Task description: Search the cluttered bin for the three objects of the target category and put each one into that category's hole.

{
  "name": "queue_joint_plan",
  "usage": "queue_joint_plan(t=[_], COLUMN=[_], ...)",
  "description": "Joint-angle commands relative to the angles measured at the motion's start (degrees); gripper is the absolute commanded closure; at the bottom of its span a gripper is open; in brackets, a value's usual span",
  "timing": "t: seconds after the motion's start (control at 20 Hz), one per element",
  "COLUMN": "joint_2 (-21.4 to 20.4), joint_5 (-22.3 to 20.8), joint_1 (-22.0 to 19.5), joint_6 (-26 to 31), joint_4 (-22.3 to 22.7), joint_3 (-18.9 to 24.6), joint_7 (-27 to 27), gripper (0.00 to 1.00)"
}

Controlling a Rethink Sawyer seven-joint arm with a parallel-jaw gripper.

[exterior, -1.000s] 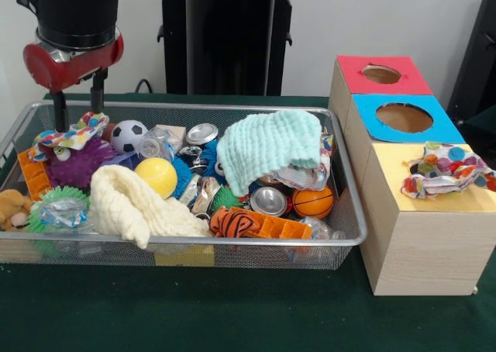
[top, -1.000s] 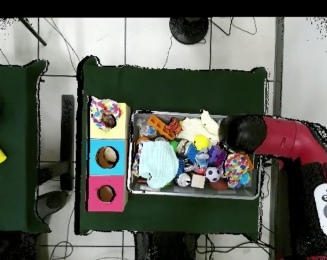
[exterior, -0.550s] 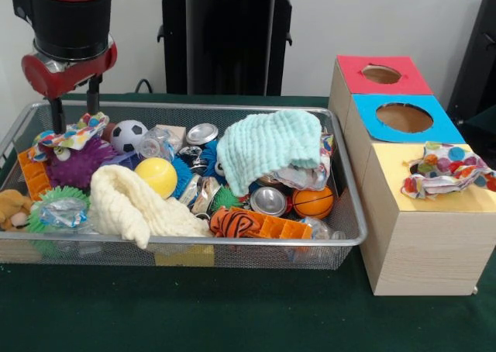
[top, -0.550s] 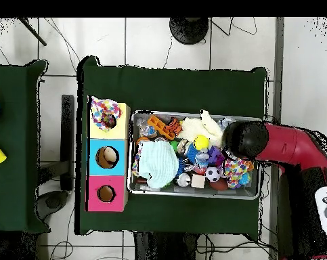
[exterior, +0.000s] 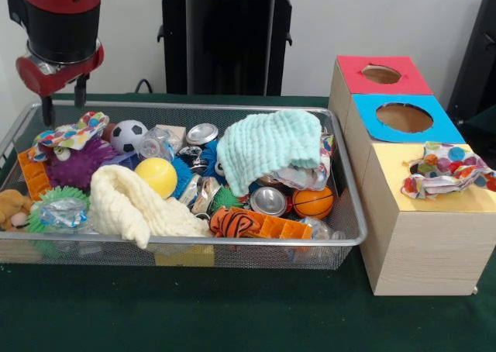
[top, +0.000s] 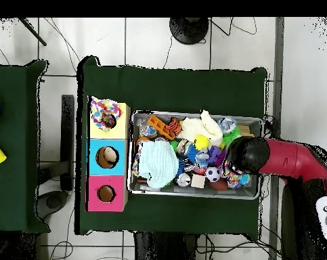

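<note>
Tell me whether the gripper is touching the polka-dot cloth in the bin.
Apart. In the front view the gripper hangs open above the polka-dot cloth, with bin mesh showing between them.

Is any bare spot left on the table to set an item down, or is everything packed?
The green tablecloth in front of the mesh bin and the wooden sorting box is bare. The bin is crammed edge to edge. The yellow box top is partly covered by a polka-dot cloth.

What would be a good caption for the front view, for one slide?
Sawyer gripper hovers, fingers open, above a polka-dot cloth in the cluttered mesh bin.
</note>
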Motion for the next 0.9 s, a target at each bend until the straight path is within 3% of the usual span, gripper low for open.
queue_joint_plan(t=[0.05,0.35,0.9], joint_2=[2.8,3.7,8.3], joint_5=[-3.5,-3.6,-3.3], joint_1=[-0.6,-0.6,-1.3], joint_6=[-4.2,-6.4,-10.4], joint_4=[6.9,7.9,4.8], joint_3=[0.3,0.7,2.2], joint_7=[4.4,5.0,3.9], gripper=[0.0,0.0,0.0])
